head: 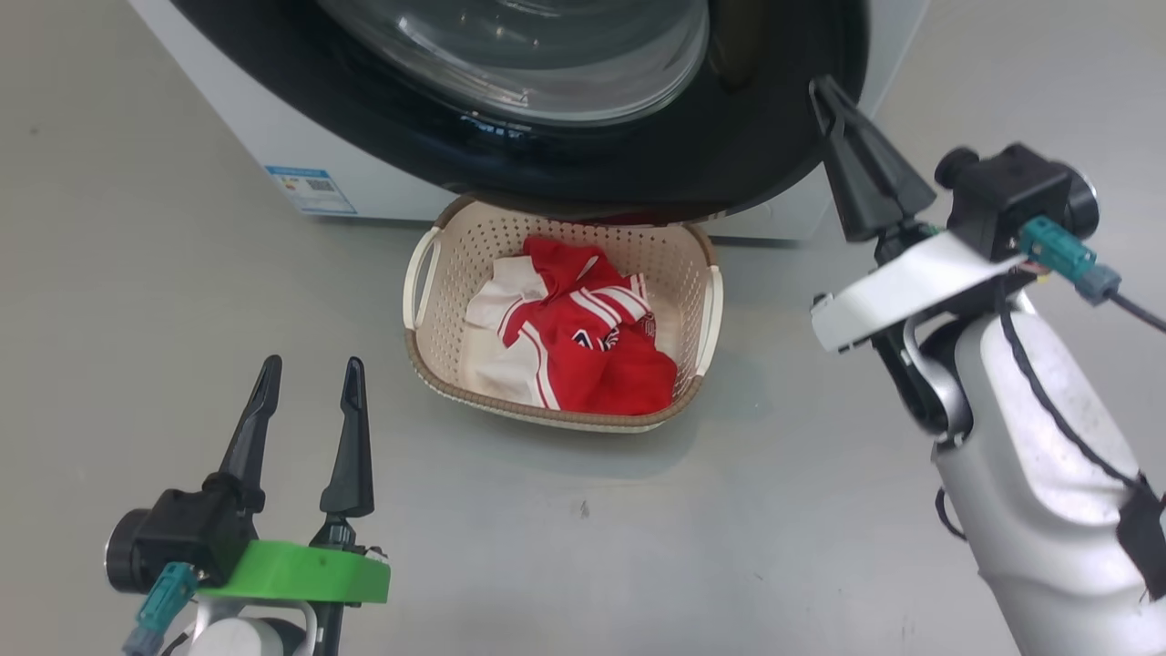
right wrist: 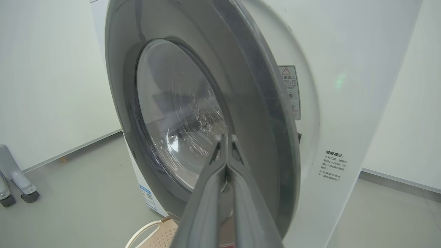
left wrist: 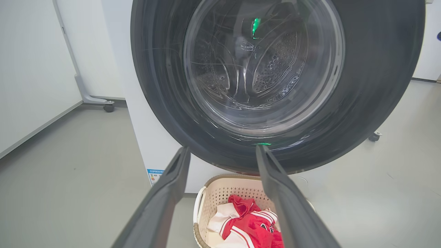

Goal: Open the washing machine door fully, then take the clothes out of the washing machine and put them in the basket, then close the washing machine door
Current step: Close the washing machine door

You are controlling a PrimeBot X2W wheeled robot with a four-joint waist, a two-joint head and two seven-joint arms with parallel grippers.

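The washing machine [head: 264, 137] stands at the top of the head view. Its glossy black door [head: 747, 137] with the glass bowl [head: 547, 64] stands partly open, its right side out from the front. The door [right wrist: 248, 103] has my right gripper [head: 817, 87] shut and empty, tips at its face near the right rim [right wrist: 226, 136]. In front of it, the cream basket [head: 428, 273] holds the red and white clothes [head: 583, 337], its back rim under the door. My left gripper [head: 311, 366] hangs open and empty, left of the basket.
The grey floor [head: 638, 528] spreads around the basket. A blue label [head: 310, 189] marks the machine's lower left. A wheeled stand foot [left wrist: 103, 103] sits left of the machine, and a caster [left wrist: 373, 136] to its right. White walls stand behind.
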